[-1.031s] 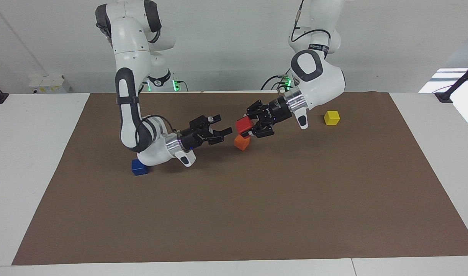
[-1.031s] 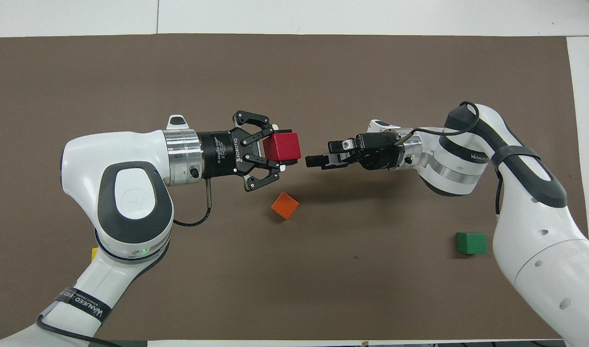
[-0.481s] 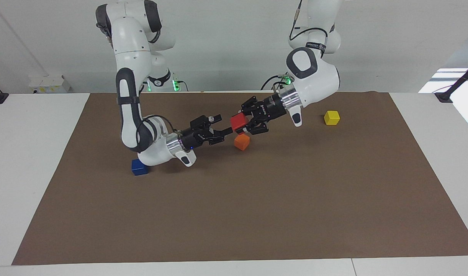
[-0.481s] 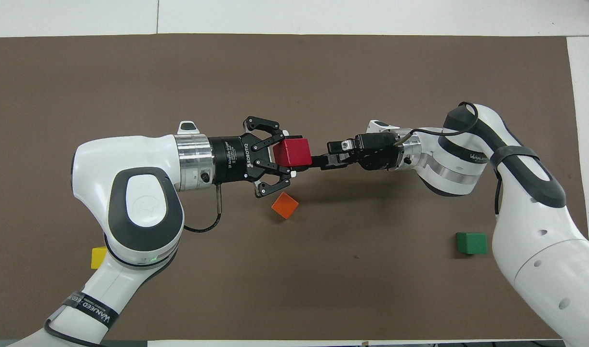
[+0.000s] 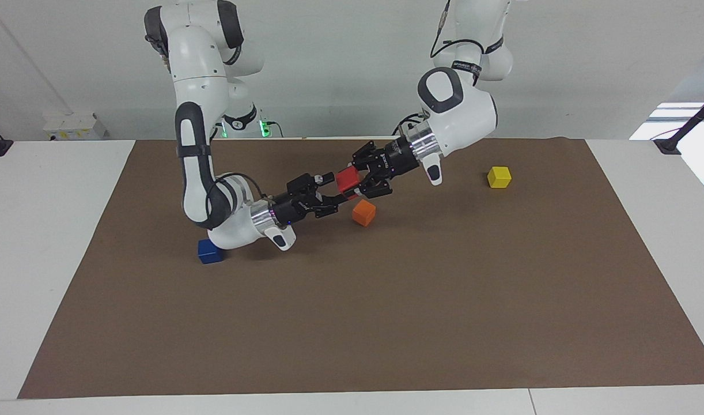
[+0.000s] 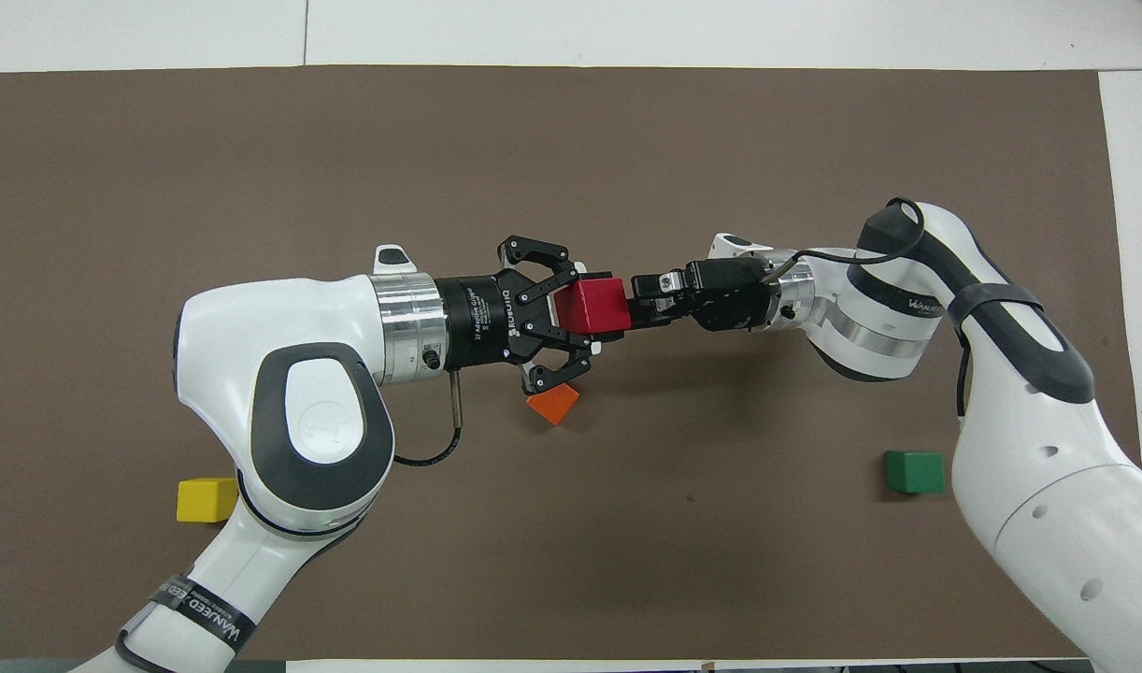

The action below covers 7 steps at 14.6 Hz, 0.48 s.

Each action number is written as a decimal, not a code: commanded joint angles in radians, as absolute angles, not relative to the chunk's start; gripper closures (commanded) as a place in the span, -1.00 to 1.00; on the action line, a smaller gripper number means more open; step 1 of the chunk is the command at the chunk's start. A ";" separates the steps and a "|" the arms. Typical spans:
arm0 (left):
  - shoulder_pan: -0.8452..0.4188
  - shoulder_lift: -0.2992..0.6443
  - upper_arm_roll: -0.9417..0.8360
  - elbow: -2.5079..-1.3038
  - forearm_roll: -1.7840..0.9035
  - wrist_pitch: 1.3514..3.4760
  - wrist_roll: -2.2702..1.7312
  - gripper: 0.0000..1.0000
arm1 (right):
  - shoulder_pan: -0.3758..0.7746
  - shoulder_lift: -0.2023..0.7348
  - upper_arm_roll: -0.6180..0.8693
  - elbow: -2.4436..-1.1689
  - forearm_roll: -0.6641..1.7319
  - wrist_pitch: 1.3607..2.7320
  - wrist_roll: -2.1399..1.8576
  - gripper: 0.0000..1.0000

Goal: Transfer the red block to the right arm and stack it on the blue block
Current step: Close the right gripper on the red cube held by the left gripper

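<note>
Your left gripper clamps the red block above the mat, just over the orange block; your right gripper, jaws spread, brackets it.

Red block, brown mat

My left claw grips the red block above the brown desk. My right claw spreads open around it. An orange block sits just below; a blue block rests under my right arm's wrist.
</note>
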<state>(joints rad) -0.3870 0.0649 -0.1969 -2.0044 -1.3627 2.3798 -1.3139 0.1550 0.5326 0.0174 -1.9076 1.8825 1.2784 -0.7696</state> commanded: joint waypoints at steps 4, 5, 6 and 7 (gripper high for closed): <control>-0.433 0.055 -0.190 -2.008 -1.401 2.453 -1.327 1.00 | 0.166 0.537 0.020 -1.908 1.914 1.299 -0.799 -1.00; -0.433 0.055 -0.190 -2.009 -1.401 2.456 -1.327 1.00 | 0.166 0.538 0.020 -1.908 1.914 1.299 -0.799 -1.00; -0.433 0.055 -0.190 -2.011 -1.401 2.456 -1.327 1.00 | 0.166 0.537 0.020 -1.908 1.916 1.299 -0.799 -1.00; -0.433 0.055 -0.190 -2.011 -1.401 2.456 -1.327 1.00 | 0.166 0.537 0.020 -1.908 1.916 1.305 -0.799 -0.96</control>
